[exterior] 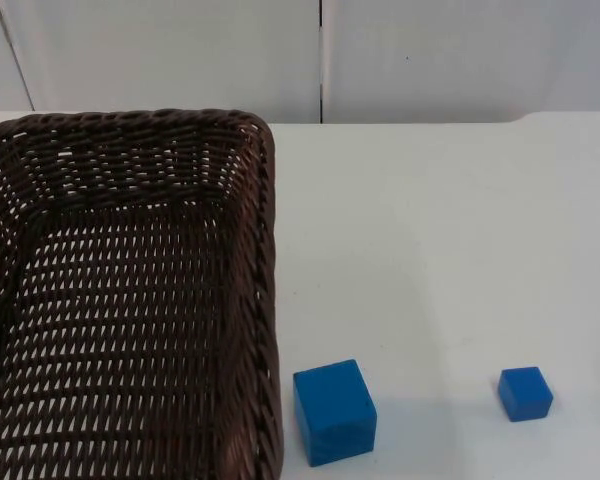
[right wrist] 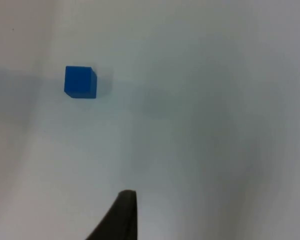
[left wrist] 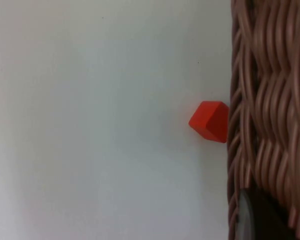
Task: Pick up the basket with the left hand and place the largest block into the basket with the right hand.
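Note:
The brown wicker basket (exterior: 130, 300) looms large at the left of the top view, raised off the table. In the left wrist view my left gripper (left wrist: 255, 220) is clamped on the basket's woven rim (left wrist: 270, 100). The largest block, a blue cube (exterior: 334, 412), sits on the table just right of the basket's near corner. A smaller blue cube (exterior: 525, 393) rests further right. My right gripper (right wrist: 121, 217) hovers above the white table, some way off from a blue cube (right wrist: 80, 82); I cannot tell which of the two it is.
A small red block (left wrist: 210, 121) lies on the table, partly hidden by the basket's rim in the left wrist view. The grey partition wall (exterior: 320, 55) closes off the back of the white table (exterior: 440, 230).

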### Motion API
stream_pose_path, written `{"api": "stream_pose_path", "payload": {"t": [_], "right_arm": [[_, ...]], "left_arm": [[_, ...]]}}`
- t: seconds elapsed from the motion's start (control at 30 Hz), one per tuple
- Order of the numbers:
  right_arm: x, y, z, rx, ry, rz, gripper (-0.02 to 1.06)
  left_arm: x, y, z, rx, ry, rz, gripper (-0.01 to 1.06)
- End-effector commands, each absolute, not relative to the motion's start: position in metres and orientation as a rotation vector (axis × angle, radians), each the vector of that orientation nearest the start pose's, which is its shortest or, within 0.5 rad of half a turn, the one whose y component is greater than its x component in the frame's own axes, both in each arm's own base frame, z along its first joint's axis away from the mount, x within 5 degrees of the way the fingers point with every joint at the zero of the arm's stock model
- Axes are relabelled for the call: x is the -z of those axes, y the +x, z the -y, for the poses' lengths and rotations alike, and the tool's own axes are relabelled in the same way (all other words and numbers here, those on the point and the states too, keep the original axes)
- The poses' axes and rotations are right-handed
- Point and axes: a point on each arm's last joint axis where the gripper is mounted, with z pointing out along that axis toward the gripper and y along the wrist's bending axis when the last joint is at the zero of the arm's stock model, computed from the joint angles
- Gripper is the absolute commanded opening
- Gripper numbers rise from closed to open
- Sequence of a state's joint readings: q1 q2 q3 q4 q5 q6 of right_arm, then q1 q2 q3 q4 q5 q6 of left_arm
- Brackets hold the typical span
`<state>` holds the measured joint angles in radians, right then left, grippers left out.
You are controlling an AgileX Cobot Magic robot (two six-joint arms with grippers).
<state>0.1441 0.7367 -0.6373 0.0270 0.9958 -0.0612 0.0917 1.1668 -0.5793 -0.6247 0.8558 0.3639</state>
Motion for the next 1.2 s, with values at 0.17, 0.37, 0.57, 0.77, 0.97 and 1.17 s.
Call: {"api": "stream_pose_path", "payload": {"t": [0.17, 0.37, 0.57, 0.77, 0.97, 1.17], "right_arm": [[-0.286, 0.15, -0.023, -0.052, -0.292, -2.577, 1.05], [-0.275, 0.179, -0.027, -0.048, -0.303, -2.617, 1.05], [-0.263, 0.198, -0.03, -0.054, -0.328, -2.671, 1.05], [-0.258, 0.213, -0.045, -0.119, -0.486, -2.683, 1.05], [-0.252, 0.219, -0.075, -0.127, -0.729, -2.621, 1.05], [-0.24, 0.219, -0.108, -0.127, -1.024, -2.51, 1.05]], "left_arm": [[-0.222, 0.184, 0.024, 0.646, -0.135, -2.731, 0.0], [-0.222, 0.184, 0.024, 0.645, -0.132, -2.73, 0.0], [-0.222, 0.184, 0.024, 0.645, -0.132, -2.73, 0.0], [-0.222, 0.184, 0.024, 0.644, -0.129, -2.73, 0.0], [-0.222, 0.184, 0.024, 0.644, -0.129, -2.73, 0.0], [-0.222, 0.184, 0.024, 0.641, -0.12, -2.728, 0.0]]}}
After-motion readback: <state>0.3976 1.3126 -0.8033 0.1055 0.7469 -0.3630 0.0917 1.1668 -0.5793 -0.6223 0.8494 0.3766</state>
